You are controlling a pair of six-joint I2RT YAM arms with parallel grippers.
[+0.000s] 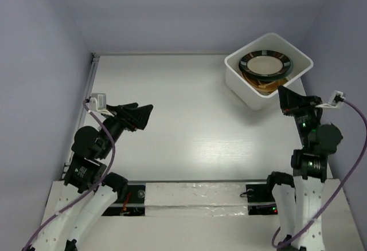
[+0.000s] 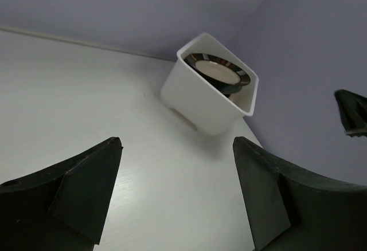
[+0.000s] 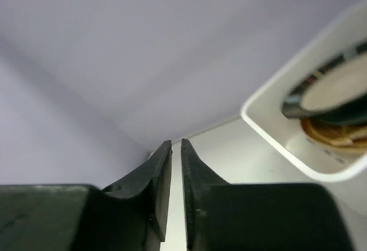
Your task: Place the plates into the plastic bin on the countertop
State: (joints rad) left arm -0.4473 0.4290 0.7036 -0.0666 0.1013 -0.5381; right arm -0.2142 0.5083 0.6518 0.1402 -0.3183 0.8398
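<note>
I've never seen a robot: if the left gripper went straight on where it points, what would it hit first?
Probably the white plastic bin, centred ahead of the open left gripper. Only countertop shows between them, though depth is unclear.

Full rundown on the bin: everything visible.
The bin is a white, squarish tub that looks like plastic, with rounded corners and a flared rim. It stands upright on the table at the far right corner, turned diagonal to the edges. The left wrist view shows a small notch at its base. Inside, a black-rimmed plate with a white centre lies on top, apparently tilted, with an orange plate showing beneath.
</note>
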